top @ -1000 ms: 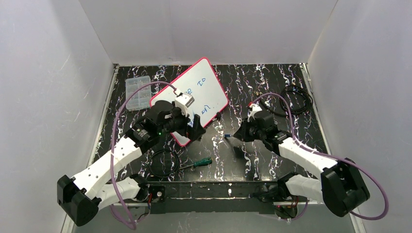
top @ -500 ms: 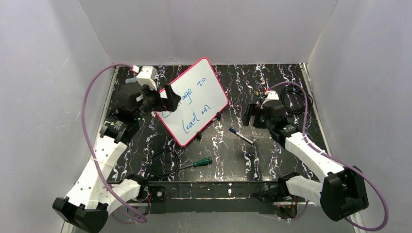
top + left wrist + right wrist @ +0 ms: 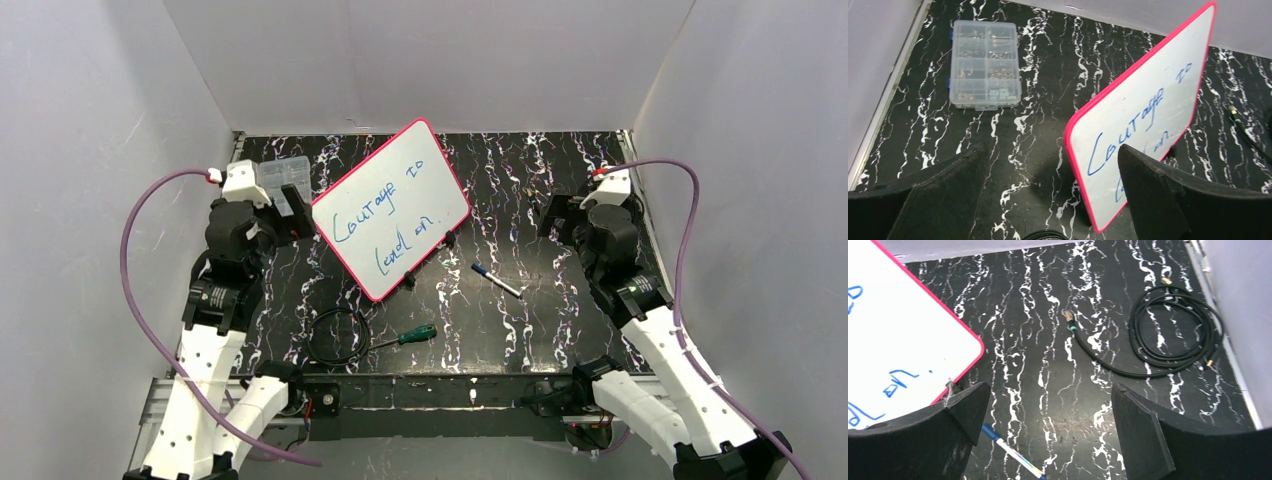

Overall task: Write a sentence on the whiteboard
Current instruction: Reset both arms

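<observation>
Left gripper (image 3: pixel 293 207): jaws spread wide and holding nothing; it hangs at the table's left rear, over the near corner of the box; its black fingers (image 3: pixel 948 190) touch nothing
Box: clear plastic compartment box (image 3: pixel 984 65), rectangular, small metal bits in its cells; flat on the table, well left of the board
Table: black top with white marble veining (image 3: pixel 540 330), glossy
Whiteboard (image 3: pixel 390 208): big white rectangle, rounded corners, thin pink-red frame; there it is mid-table, set on the diagonal and propped at a tilt on small black clip feet; neither gripper touches it
Sentence (image 3: pixel 385 215): blue marker handwriting in two lines, "Courage to" above "lead on"; fully in view from the top camera
Front of table: thin black cable ring (image 3: pixel 335 335) lying beside a green-handled screwdriver (image 3: pixel 405 337)
Marker: slim white pen with a blue cap end (image 3: pixel 496 281), flat on the table just right of the board's lower corner, apart from both grippers
Right gripper (image 3: pixel 1050 390): wide open, empty; up over the right rear of the table
Cable: coiled black cord (image 3: pixel 1173 335), loose loops near the right wall
Since a second ago: left arm has swung off the board to the left, uncovering the words; right arm has left the centre, its jaws have gone from clamped to wide; marker now lies free
</observation>
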{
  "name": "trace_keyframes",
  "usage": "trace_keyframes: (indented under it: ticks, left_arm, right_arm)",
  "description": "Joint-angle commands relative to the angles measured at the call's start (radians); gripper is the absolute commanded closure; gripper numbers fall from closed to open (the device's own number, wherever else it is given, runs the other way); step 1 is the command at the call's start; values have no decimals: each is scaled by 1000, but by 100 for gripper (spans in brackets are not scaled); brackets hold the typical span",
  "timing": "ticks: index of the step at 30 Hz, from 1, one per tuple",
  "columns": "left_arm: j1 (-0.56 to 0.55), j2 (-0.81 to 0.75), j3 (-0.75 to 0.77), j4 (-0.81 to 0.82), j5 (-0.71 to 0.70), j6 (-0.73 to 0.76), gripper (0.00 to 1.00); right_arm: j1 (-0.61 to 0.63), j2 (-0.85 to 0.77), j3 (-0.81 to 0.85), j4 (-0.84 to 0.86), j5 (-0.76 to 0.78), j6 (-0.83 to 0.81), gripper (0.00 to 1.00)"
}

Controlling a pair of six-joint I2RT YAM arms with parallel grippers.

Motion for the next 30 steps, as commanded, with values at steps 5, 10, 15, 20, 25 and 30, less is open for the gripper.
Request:
trace_keyframes:
  ticks: [5,10,15,20,25,30]
  left_arm:
    - [7,-68,-80,42,-86,22,2]
    - [7,-90,-122,84,-145,26,2]
    - [6,-102,-147,84,-219,10,2]
    - [6,-117,-157,93,-214,17,2]
    - [6,-136,-166,96,-222,16,2]
    - [6,-137,-162,89,-210,11,2]
  right_arm:
    - [-3,-52,27,-8,85,-66,1]
    - [-3,-81,15,7,86,-62,1]
    - [-3,-98,-4,30,124,-22,1]
    - [-3,-117,-20,52,99,-26,1]
    - [-3,-126,-17,47,99,-24,1]
    - [-3,-142,-24,59,98,-27,1]
